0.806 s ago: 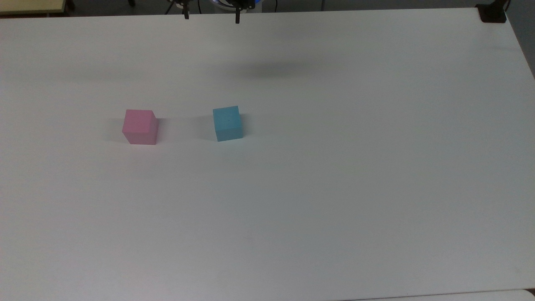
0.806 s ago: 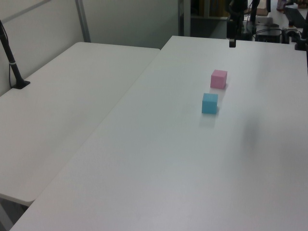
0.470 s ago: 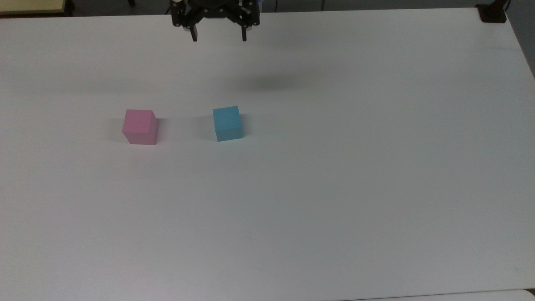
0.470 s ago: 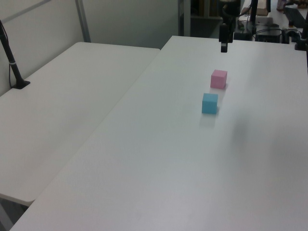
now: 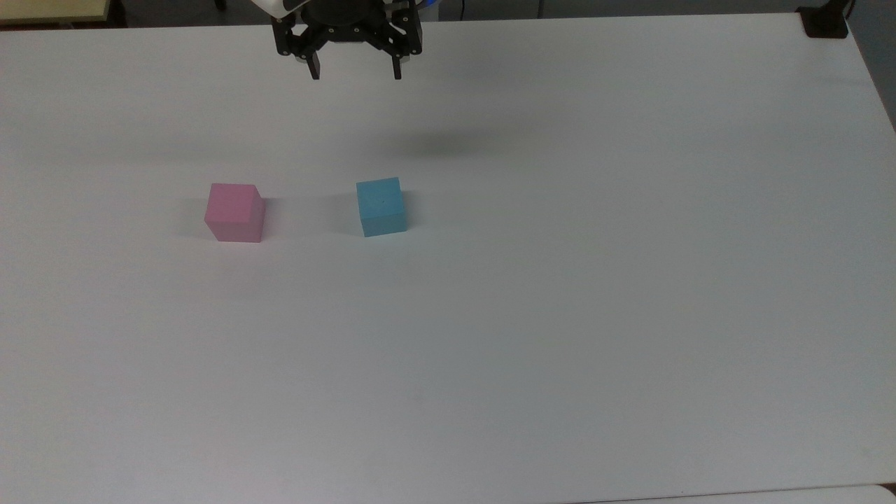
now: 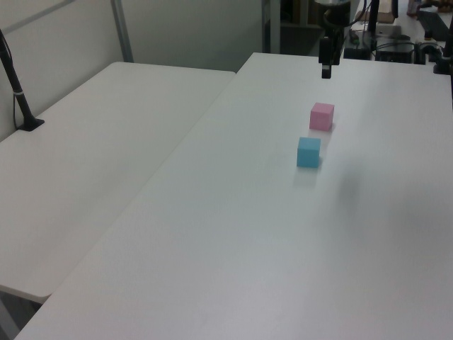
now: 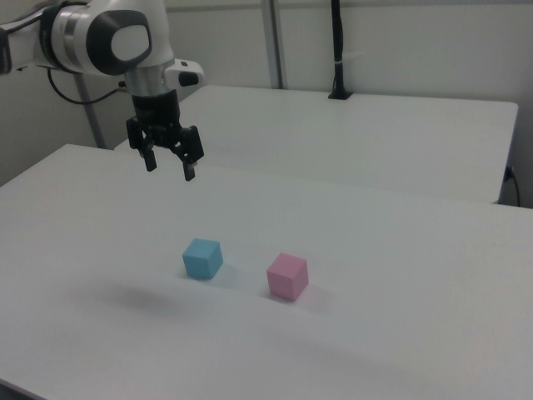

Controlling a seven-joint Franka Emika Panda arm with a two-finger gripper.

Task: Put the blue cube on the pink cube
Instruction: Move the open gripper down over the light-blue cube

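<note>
The end effector (image 5: 353, 72) hangs above the far part of the white counter (image 5: 560, 315), fingers spread wide with nothing between them. In the right view the end effector (image 7: 170, 164) is well clear of the surface, pointing down, at the end of the white arm (image 7: 108, 37). In the left view the end effector (image 6: 326, 69) shows edge-on beyond both cubes.

The blue cube (image 5: 381, 206) rests flat on the counter, well apart from the end effector: nearer the camera in the top view and slightly toward the top view's right of the midpoint between the fingers. In the right view the blue cube (image 7: 202, 257) lies below the end effector and toward the right view's right.

The pink cube (image 5: 235, 212) sits on the counter to the top view's left of the blue cube, near it but apart (bare counter shows between them). In the left view the pink cube (image 6: 322, 116) lies just beyond the blue cube (image 6: 308, 152).

No brand, label or writing can be read on either cube, the end effector or the counter.

A soft shadow (image 5: 448, 145) falls on the counter beyond the blue cube in the top view.
</note>
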